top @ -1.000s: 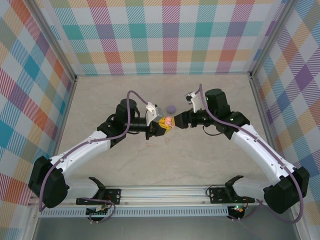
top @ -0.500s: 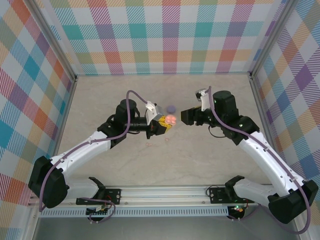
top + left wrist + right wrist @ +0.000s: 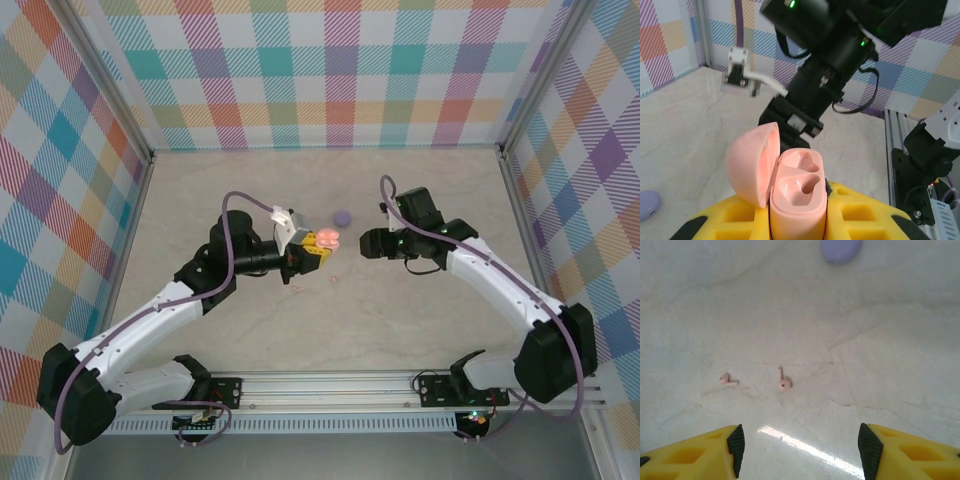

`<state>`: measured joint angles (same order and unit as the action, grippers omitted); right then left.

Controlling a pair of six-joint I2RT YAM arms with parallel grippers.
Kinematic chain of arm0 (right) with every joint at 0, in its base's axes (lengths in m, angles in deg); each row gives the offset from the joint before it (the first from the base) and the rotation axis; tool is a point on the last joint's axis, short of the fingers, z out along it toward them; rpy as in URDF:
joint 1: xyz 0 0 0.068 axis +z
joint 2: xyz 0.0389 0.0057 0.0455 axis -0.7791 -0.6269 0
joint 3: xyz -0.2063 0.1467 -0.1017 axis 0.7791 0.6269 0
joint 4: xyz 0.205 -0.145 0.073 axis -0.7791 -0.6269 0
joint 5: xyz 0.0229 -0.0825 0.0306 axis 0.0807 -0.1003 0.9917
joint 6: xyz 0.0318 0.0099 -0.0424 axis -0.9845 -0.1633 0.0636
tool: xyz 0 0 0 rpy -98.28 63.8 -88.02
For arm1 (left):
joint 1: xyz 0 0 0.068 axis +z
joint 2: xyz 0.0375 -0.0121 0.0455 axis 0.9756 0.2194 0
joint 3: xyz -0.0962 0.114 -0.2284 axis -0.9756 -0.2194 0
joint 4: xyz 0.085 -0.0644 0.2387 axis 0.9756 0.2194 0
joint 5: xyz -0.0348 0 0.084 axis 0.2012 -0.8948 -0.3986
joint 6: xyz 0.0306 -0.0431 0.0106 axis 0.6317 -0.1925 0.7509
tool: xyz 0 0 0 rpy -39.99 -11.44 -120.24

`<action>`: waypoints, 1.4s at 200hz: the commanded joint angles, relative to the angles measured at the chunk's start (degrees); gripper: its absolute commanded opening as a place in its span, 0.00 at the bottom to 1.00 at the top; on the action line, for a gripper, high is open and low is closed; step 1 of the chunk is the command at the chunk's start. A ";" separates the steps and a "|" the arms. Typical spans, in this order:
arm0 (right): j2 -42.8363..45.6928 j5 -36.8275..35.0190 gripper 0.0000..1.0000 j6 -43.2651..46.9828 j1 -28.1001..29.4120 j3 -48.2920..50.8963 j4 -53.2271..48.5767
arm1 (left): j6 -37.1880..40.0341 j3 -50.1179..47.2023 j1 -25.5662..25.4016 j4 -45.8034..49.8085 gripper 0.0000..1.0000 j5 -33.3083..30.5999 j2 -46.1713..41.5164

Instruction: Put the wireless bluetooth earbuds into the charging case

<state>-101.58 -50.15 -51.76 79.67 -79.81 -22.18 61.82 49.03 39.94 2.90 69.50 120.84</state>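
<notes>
**Q:** What is the left gripper (image 3: 314,251) doing?

**A:** Near the centre of the overhead view, its yellow fingers (image 3: 862,212) are clamping the lower body of a pink charging case (image 3: 797,197) and holding it upright above the table (image 3: 420,330). The lid (image 3: 753,164) is hanging open toward the left of the left wrist frame. Two moulded hollows are facing up.

**Q:** And the right gripper (image 3: 801,452)?

**A:** It is pointing down at the table on the right side of the overhead view, near the case but apart. In its own wrist view the jaws are standing wide apart at the bottom corners of the frame and are gripping nothing, with bare table showing between them.

**Q:** Where are the earbuds?

**A:** Two pink earbuds are lying on the table, left of centre in the right wrist frame. One (image 3: 729,380) is sitting left of the other (image 3: 784,383), near it but not touching. A lilac rounded object (image 3: 841,249) is resting at the top edge, well apart from both.
</notes>
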 commanded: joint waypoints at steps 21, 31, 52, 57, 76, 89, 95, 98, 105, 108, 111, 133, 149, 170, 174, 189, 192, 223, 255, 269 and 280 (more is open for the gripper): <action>-8.35 13.74 0.46 -3.01 0.62 2.16 4.77 | -4.15 -3.87 -0.73 -1.90 0.13 -4.10 -4.02; -10.35 15.55 0.41 -3.37 1.35 2.24 6.07 | -4.47 -4.09 -0.74 -1.25 0.13 -4.60 -4.47; -14.39 17.18 0.35 -3.91 3.42 1.23 7.87 | -4.78 -4.50 -0.77 -1.29 0.13 -4.75 -5.00; -15.36 17.23 0.34 -4.16 3.84 0.86 8.17 | -4.85 -4.49 -0.80 -1.25 0.13 -4.71 -5.07; -19.18 18.03 0.31 -5.11 5.36 -0.79 9.34 | -5.19 -4.84 -0.82 -1.30 0.13 -5.17 -5.30; -21.95 18.20 0.30 -5.31 6.48 -2.26 9.63 | -5.28 -4.93 -0.84 -1.41 0.13 -5.18 -5.42; -23.06 18.17 0.30 -5.41 6.97 -2.89 9.78 | -5.30 -5.04 -0.83 -1.58 0.13 -5.21 -5.51; -23.70 18.04 0.30 -5.42 7.20 -3.24 9.85 | -5.44 -5.16 -0.80 -1.68 0.13 -5.26 -5.59; -24.84 17.85 0.29 -5.58 7.66 -3.87 10.04 | -5.67 -5.20 -0.82 -1.88 0.13 -5.31 -5.62; -25.26 17.78 0.29 -5.77 7.78 -4.05 10.25 | -5.66 -5.27 -0.83 -1.87 0.13 -5.39 -5.65; -25.58 17.80 0.28 -5.89 7.88 -4.19 10.46 | -5.70 -5.28 -0.84 -1.94 0.13 -5.38 -5.70; -27.57 17.18 0.27 -6.73 8.56 -5.12 11.59 | -5.83 -5.38 -0.82 -1.87 0.13 -5.45 -5.72; -28.67 15.57 0.27 -7.00 8.81 -6.00 10.90 | -5.85 -5.41 -0.79 -1.87 0.13 -5.54 -5.66; -29.84 13.68 0.27 -7.23 8.86 -7.14 9.66 | -5.91 -5.37 -0.83 -1.89 0.14 -5.64 -5.47; -30.08 13.25 0.26 -7.20 8.91 -7.31 9.42 | -5.91 -5.39 -0.84 -1.87 0.14 -5.60 -5.32; -30.89 12.04 0.26 -7.28 8.86 -8.06 8.58 | -6.16 -5.28 -0.81 -1.87 0.14 -5.63 -5.14; -31.06 11.80 0.26 -7.28 8.86 -8.20 8.31 | -6.10 -5.33 -0.80 -1.87 0.14 -5.56 -5.12; -32.33 8.98 0.26 -7.03 8.97 -9.96 5.83 | -6.17 -5.26 -0.80 -1.65 0.14 -5.74 -5.01; -32.74 6.38 0.26 -6.41 9.04 -11.31 3.40 | -5.91 -5.10 -0.85 -1.28 0.14 -5.89 -4.85; -32.71 5.51 0.26 -5.87 9.12 -11.93 2.23 | -5.92 -5.03 -0.80 -1.34 0.14 -5.90 -4.73; -32.54 5.17 0.26 -5.65 9.13 -12.22 1.77 | -5.87 -5.06 -0.85 -1.26 0.14 -5.89 -4.57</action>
<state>-133.23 -42.15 -58.51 88.41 -90.47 -16.56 56.67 43.96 39.90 2.80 63.86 116.20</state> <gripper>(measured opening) 0.257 0.227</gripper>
